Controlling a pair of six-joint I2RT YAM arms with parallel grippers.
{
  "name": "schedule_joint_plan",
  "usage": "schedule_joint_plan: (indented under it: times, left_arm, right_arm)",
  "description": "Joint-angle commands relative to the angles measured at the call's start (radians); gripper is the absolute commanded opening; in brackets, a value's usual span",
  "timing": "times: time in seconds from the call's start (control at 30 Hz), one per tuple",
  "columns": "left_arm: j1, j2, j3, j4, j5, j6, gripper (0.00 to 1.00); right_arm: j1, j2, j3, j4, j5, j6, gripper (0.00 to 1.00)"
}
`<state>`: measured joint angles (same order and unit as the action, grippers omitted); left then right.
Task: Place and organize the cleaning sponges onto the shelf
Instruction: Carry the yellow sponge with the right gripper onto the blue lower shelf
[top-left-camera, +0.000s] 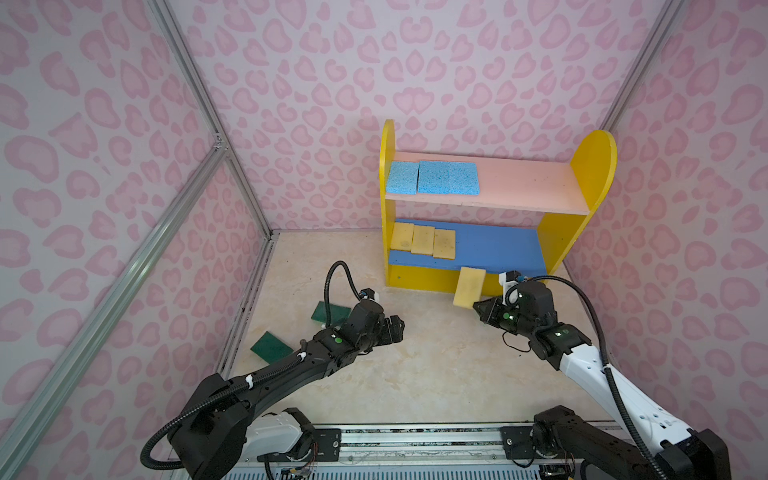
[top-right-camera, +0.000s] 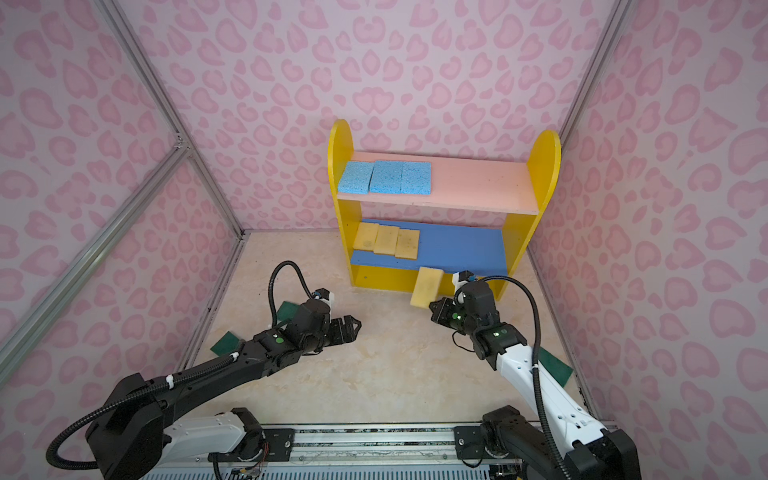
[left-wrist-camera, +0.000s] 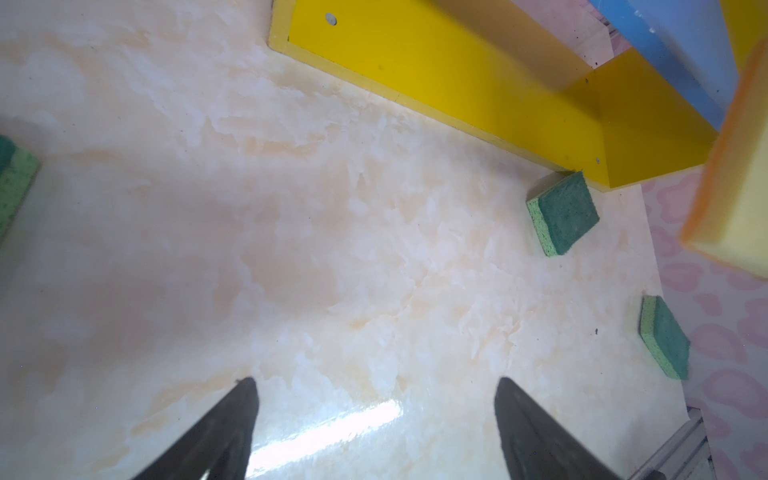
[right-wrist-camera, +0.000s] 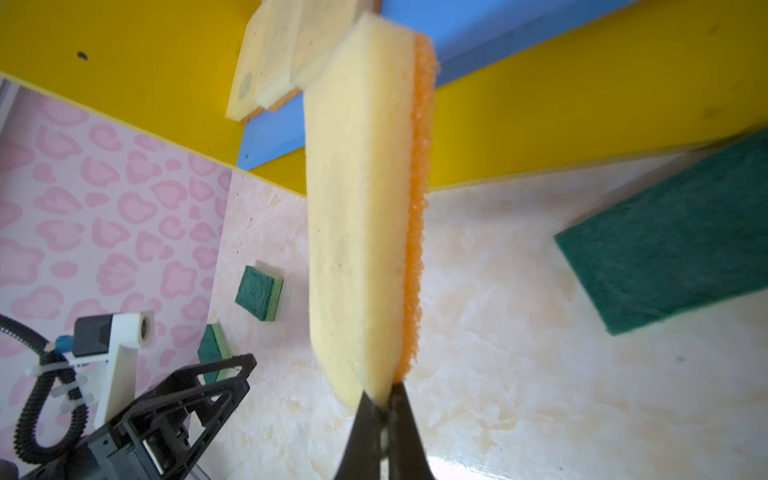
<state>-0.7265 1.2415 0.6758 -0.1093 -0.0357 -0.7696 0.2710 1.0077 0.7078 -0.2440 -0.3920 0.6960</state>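
**Item 1, shelf (top-left-camera: 594, 174).** It stands at the back of the marble floor (top-left-camera: 415, 374), against the rear wall and right of centre in both top views. You have open floor in front of it, between the two arms.

**Item 2, pink upper board (top-left-camera: 519, 183).** Three light blue sponges (top-left-camera: 432, 176) lie side by side at its left end. From them to the right side panel the board is bare.

**Item 3, blue middle board (top-left-camera: 494, 249).** Three pale yellow sponges (top-left-camera: 422, 240) sit at its left end, each stepped a little nearer the front edge than its left neighbour. You have bare board from them to the right panel.

**Item 4, right gripper (right-wrist-camera: 380, 395).** Its jaws are pinched tight on the near short end of a fourth yellow sponge (top-left-camera: 469, 286). This sponge tilts up and away, with its far end at the blue board's front edge, just right of the three. You cannot tell whether it touches.

**Item 5, left gripper (left-wrist-camera: 376, 382).** Its jaws are spread wide with nothing between them. It hangs over bare floor left of centre, well apart from the shelf.

**Item 6, green sponges on the floor.**
- The rear-left green sponge (top-left-camera: 328, 311) lies partly under the left arm.
- The front-left green sponge (top-left-camera: 270, 347) lies near the left wall.
- The right-wall green sponge (top-right-camera: 555, 365) lies partly under the right arm.
- The corner green sponge (left-wrist-camera: 563, 212) lies just beside the shelf's front right foot.
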Motion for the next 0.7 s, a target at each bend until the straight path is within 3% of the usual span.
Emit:
schedule_joint_plan:
  times: [0.0, 0.03, 0.33, 0.67]
  left_arm:
    - [0.003, -0.007, -0.007, -0.003, -0.017, 0.016, 0.93]
    - [0.004, -0.007, -0.006, -0.002, -0.017, 0.018, 0.98]
    - [0.029, -0.063, -0.043, -0.021, -0.014, 0.033, 0.98]
    - [0.115, -0.167, -0.098, -0.054, 0.043, 0.045, 0.98]
  right_arm:
    - [-0.065, 0.016, 0.044, -0.069, -0.053, -0.050, 0.00]
    - [-0.082, 0.035, 0.065, -0.073, -0.065, -0.057, 0.00]
    - [-0.160, 0.261, 0.302, -0.143, -0.093, -0.168, 0.00]
    - [-0.239, 0.582, 0.597, -0.257, -0.233, -0.291, 0.02]
